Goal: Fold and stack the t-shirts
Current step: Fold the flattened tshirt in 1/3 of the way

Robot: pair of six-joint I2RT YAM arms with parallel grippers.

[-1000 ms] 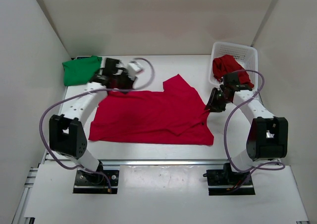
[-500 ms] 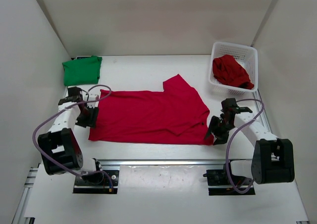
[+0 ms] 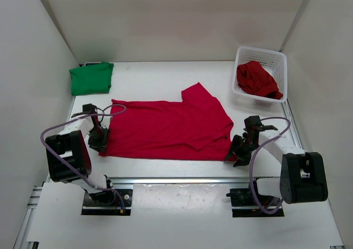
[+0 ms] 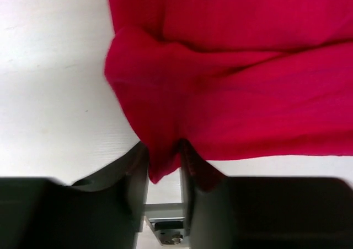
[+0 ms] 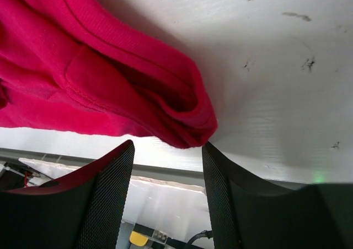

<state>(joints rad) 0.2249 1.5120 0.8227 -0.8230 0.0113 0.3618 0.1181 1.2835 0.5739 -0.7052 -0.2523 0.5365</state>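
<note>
Top external view, my left gripper (image 3: 101, 141) pinching the flat red t-shirt (image 3: 165, 129) by a corner, my right gripper (image 3: 237, 152) agape beside another.

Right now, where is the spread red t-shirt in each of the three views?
Top external: spread red t-shirt at the centre of the white table.
Left wrist: upper part, corner pinched in the left gripper.
Right wrist: upper left, corner above the right gripper.
Shared landmark: the white table.

Red: spread shirt (image 3: 165, 129), basket shirt (image 3: 256, 79). Bright green: folded shirt (image 3: 91, 78). White: mesh basket (image 3: 263, 51).
</note>
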